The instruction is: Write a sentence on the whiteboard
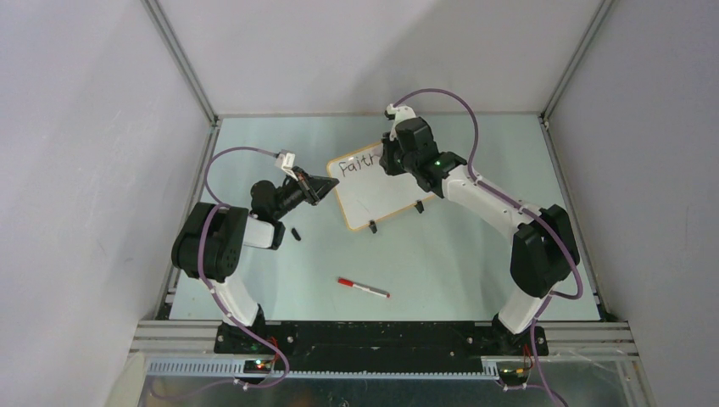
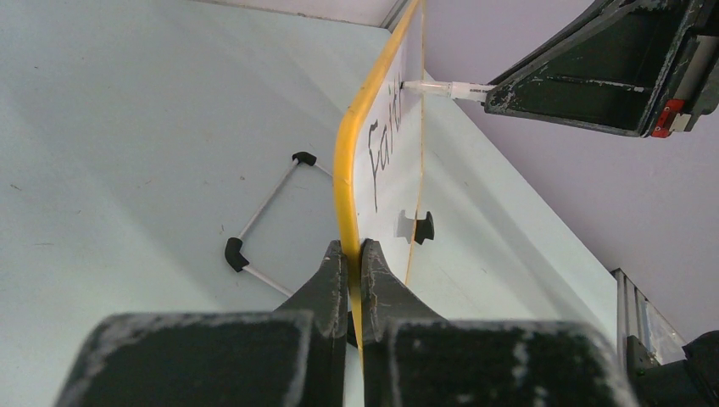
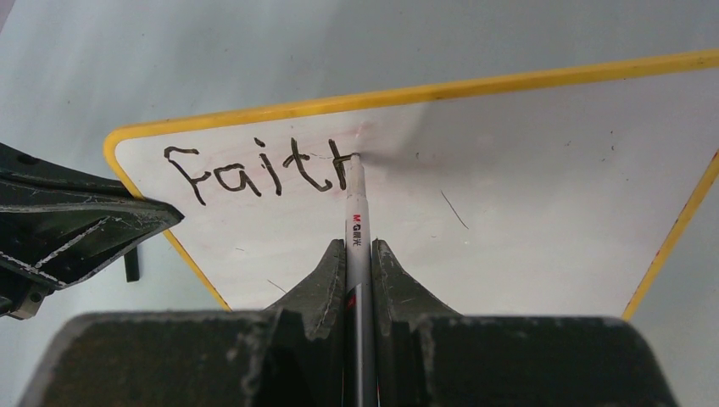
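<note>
Whiteboard (image 1: 383, 202) stands propped mid-worktop, toward the far edge. The left gripper (image 2: 354, 250) is clamped on its yellow frame. The right gripper (image 3: 359, 248) is closed on a marker (image 3: 355, 199), whose tip touches the board at the "h" of the sentence (image 3: 254, 170).

Recommended: light, even pressure, with the left hold bracing the board.

A red-capped pen (image 1: 363, 288) and a black cap (image 1: 296, 233) lie nearer the near edge and obstruct nothing.

Soft, even light with faint shadows; the whiteboard (image 3: 526, 212) shows little glare, near fingers (image 3: 325, 284) slightly blurred.
</note>
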Robot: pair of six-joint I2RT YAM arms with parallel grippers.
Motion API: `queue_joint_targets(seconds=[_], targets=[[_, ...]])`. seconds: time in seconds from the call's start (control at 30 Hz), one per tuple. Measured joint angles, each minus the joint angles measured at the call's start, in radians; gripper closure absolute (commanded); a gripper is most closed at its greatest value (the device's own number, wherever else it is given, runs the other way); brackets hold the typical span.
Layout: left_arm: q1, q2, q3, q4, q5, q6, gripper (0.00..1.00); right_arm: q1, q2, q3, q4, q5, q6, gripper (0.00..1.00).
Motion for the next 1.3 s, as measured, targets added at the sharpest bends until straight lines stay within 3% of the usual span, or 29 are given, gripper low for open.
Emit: queue_joint_targets(seconds=[1.3], targets=[[0.0, 0.0, 0.0, 0.0, 0.0, 0.0, 1.0, 0.026, -0.002, -0.008, -0.043, 0.041, 0.003, 1.0]])
